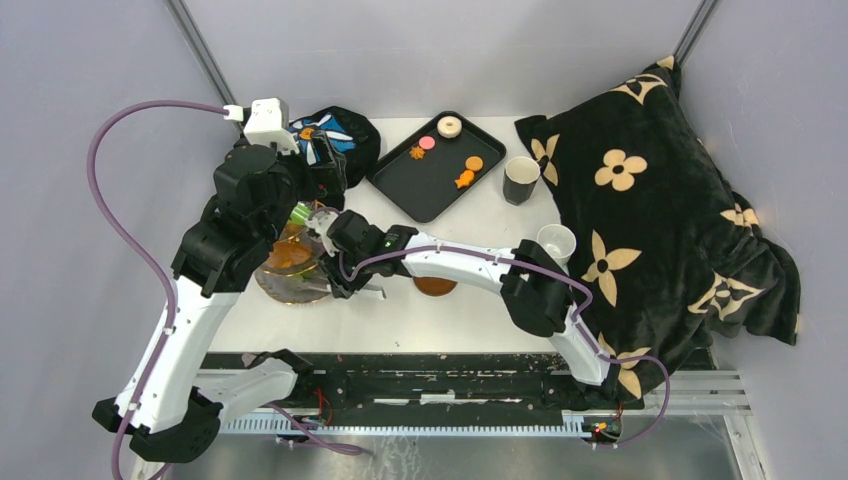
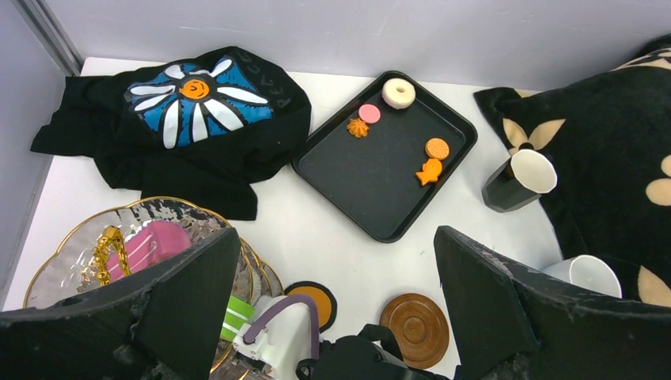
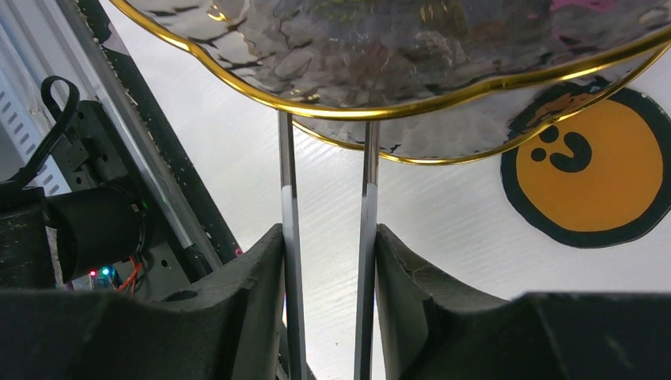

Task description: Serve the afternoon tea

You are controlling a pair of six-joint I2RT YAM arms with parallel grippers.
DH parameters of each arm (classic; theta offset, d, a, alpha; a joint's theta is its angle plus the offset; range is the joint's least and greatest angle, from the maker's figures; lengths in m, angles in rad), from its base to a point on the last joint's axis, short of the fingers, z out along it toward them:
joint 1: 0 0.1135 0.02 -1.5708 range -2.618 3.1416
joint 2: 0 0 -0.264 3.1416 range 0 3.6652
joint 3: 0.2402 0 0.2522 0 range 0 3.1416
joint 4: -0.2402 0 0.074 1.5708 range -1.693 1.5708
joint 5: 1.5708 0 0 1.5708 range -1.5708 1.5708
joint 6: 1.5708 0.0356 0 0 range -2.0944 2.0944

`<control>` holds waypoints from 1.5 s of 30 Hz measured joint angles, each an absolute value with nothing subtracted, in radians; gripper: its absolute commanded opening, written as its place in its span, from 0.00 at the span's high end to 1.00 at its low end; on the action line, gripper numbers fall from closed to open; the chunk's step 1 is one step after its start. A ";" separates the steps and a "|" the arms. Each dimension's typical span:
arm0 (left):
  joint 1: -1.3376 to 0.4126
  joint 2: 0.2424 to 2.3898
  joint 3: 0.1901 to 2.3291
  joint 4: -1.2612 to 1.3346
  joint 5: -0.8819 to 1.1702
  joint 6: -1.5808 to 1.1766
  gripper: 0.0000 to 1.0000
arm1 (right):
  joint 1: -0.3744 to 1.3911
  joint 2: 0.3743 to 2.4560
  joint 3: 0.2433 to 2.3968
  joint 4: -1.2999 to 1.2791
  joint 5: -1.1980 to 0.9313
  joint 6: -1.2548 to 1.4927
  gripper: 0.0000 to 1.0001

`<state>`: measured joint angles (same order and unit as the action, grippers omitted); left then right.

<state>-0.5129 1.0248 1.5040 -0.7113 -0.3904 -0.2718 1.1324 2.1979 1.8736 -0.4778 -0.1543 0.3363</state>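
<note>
Metal tongs (image 3: 286, 198) were held pinched by the right gripper (image 3: 328, 245), their blades reaching the gold rim of the glass stand (image 3: 356, 107), above which the left gripper (image 2: 334, 237) was spread wide, while toy pastries (image 2: 431, 158) were seen on the black tray (image 2: 380, 190).

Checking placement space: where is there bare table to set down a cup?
Bare table between the tray and the brown saucer, and along the near edge. Crowded around the glass stand, where the left arm and right arm meet.
</note>
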 measured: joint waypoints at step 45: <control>-0.513 1.019 1.504 -0.708 -0.383 -0.275 0.01 | 1.117 1.863 1.493 -0.460 -0.033 0.291 0.45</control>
<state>-0.5129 1.0187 1.5040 -0.7082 -0.3832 -0.2749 1.1168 1.8629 1.4925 -0.4599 -0.0334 0.2913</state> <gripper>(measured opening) 0.992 0.549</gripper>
